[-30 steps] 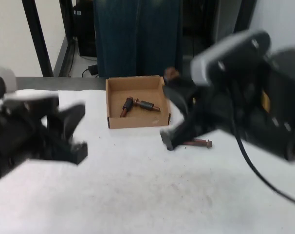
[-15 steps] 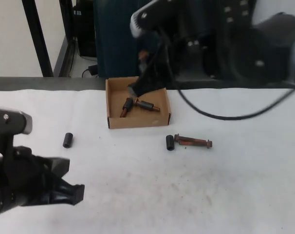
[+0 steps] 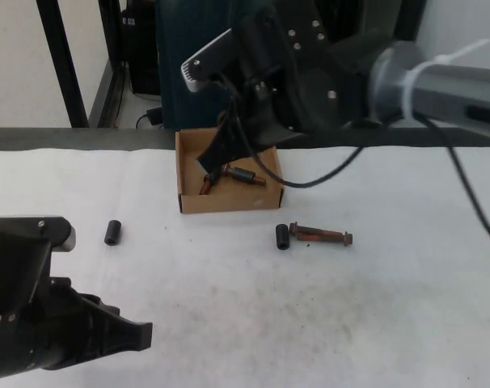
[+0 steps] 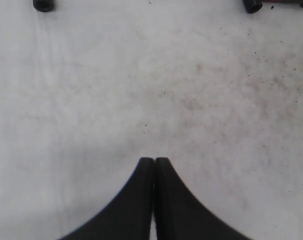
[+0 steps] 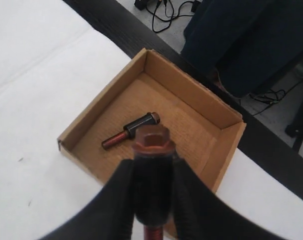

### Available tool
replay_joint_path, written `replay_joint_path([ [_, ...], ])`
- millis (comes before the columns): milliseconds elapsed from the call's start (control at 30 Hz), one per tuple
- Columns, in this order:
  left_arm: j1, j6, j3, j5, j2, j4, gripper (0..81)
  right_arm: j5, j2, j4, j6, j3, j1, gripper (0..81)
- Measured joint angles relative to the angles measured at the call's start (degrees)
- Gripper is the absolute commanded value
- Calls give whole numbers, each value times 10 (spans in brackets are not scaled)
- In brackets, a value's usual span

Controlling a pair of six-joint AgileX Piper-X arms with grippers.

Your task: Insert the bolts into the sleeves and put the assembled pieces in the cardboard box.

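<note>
Right claw (image 5: 152,172) grips a sleeved bolt (image 5: 151,141) over the box (image 5: 191,95) — probably stiff, heavy steel, best pinched across the sleeve (image 5: 152,200). Left claw (image 4: 154,165) is closed, empty, well off the box.

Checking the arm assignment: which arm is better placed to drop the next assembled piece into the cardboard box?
Right. The right hand is shut on an assembled piece over the cardboard box; the left hand is shut, empty, at the near side of the bench, away from it.
</note>
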Motion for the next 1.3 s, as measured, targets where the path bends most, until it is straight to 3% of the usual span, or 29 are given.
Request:
replay_joint_path([
  [267, 0, 0, 0, 0, 0, 0, 4, 17, 123, 1, 2, -150, -32, 0],
  [733, 0, 0, 0, 0, 0, -19, 4, 205, 144, -39, 12, -167, -32, 0],
  [800, 0, 0, 0, 0, 0, -22, 4, 191, 144, -39, 15, -167, -31, 1],
  [1000, 0, 0, 0, 0, 0, -25, 4, 42, 144, -35, 32, -166, -29, 3],
  [1300, 0, 0, 0, 0, 0, -25, 4, 22, 170, -27, 51, -157, -39, 3],
])
